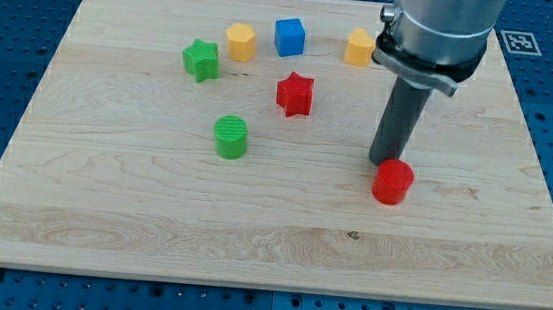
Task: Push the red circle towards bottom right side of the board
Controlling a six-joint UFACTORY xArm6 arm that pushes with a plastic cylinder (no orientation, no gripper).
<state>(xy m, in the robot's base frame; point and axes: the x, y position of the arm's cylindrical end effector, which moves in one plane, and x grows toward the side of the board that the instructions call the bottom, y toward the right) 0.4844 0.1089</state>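
The red circle [393, 181] is a short red cylinder on the wooden board [151, 214], right of centre and below the middle. My tip [384, 162] stands just above and slightly left of it, touching or nearly touching its upper-left edge. The dark rod rises from there to the arm's grey body at the view's top right.
A red star [295, 93] lies left of the rod. A green cylinder [230, 136] and a green star [200, 60] are further left. A yellow block [240, 42], a blue cube [289, 37] and another yellow block [360, 48] line the top.
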